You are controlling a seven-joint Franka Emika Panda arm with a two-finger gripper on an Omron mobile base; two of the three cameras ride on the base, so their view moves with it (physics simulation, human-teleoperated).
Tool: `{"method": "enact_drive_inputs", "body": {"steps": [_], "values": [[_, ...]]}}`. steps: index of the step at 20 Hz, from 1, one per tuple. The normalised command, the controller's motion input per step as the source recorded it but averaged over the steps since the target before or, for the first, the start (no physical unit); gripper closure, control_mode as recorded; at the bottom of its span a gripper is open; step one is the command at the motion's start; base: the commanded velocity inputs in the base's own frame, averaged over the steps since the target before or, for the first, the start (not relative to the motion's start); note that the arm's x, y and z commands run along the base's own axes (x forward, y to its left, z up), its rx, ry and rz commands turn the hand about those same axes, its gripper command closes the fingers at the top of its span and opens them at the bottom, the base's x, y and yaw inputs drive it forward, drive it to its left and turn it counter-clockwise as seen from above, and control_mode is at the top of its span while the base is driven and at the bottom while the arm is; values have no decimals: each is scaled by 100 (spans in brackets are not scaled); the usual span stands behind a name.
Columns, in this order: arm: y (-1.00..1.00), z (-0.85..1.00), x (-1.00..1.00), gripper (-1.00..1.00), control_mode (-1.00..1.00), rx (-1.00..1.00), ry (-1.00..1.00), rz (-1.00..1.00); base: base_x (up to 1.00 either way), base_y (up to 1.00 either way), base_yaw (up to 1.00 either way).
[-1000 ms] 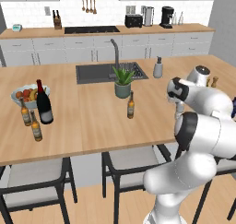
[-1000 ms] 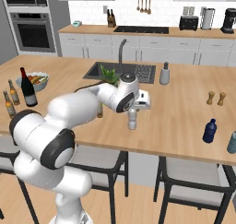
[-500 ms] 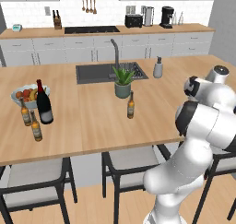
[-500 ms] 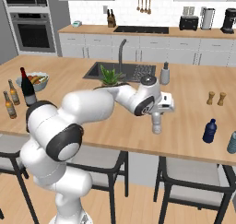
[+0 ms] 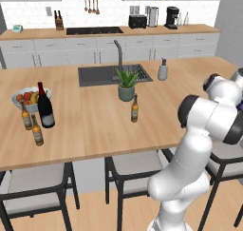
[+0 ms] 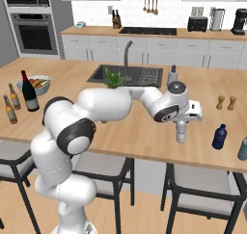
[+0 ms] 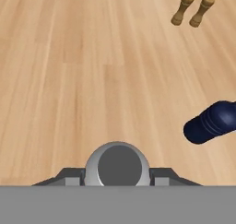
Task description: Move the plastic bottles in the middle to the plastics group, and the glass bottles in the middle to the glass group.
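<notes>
Over the wooden island surface (image 6: pixel 144 132), the robot's pincer (image 6: pixel 182 123) is clamped on the neck of a small clear water bottle (image 6: pixel 181 131), which hangs upright from it near the front edge; in the hand view the bottle's round grey top (image 7: pixel 118 165) sits squarely between the two dark finger tips. Just to the right of the water bottle stands the short dark blue plastic bottle (image 6: pixel 219 136), near it but not touching. Beyond the water bottle and to its right, the two wooden salt and pepper shakers (image 6: pixel 226 102) stand side by side. Well to the left of the water bottle, a lone brown beer bottle (image 5: pixel 135 109) stands just in front of the potted plant (image 5: pixel 126 84) by the sink (image 5: pixel 97 75). Farthest left, the near-black wine bottle with a red top (image 5: pixel 45 106) stands close to a fruit bowl (image 5: pixel 27 98), with two more brown beer bottles (image 5: pixel 31 122) beside it.
</notes>
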Motion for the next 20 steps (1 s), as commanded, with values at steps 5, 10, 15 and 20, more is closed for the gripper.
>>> {"method": "enact_drive_inputs", "body": {"steps": [5,10,15,20], "values": [[0,0,0,100,-100,0,-1,0,0,0,0],[-13,0,0,100,-100,0,-7,0,0,0,0],[-32,0,0,100,-100,0,-6,-2,0,0,0],[-32,1,0,100,-100,0,0,-2,0,0,0]]}}
